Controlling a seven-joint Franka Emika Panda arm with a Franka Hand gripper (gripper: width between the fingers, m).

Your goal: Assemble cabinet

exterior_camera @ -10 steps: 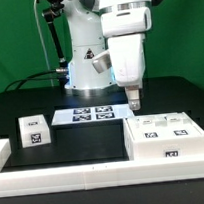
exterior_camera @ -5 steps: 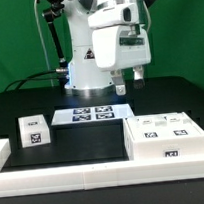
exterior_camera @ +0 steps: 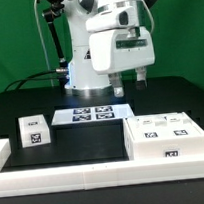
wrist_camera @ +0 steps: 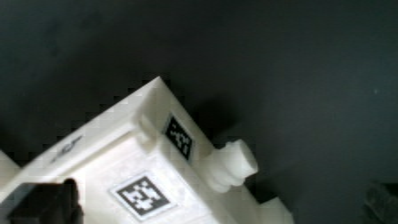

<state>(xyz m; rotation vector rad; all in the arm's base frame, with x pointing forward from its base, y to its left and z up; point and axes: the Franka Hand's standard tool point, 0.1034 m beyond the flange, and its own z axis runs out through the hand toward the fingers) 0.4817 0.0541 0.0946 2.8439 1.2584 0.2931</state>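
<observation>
The cabinet's large white box shell [exterior_camera: 168, 136] lies at the exterior view's right, with tags on its top and front. A smaller white tagged block [exterior_camera: 33, 130] stands at the exterior view's left. My gripper [exterior_camera: 130, 86] hangs above the table behind the shell's left end, open and empty, touching nothing. In the wrist view the shell [wrist_camera: 125, 160] fills the lower part, showing two tags and a small knob [wrist_camera: 233, 160] on its side. Two dark fingertips show at the frame's edges.
The marker board [exterior_camera: 91, 114] lies flat in front of the robot base. A long white rail [exterior_camera: 87, 178] runs along the table's front edge and up its left side. The table top is black.
My gripper has moved away from just above the shell's back left corner and turned about its axis. Its two fingers now show apart. The parts have not moved.
</observation>
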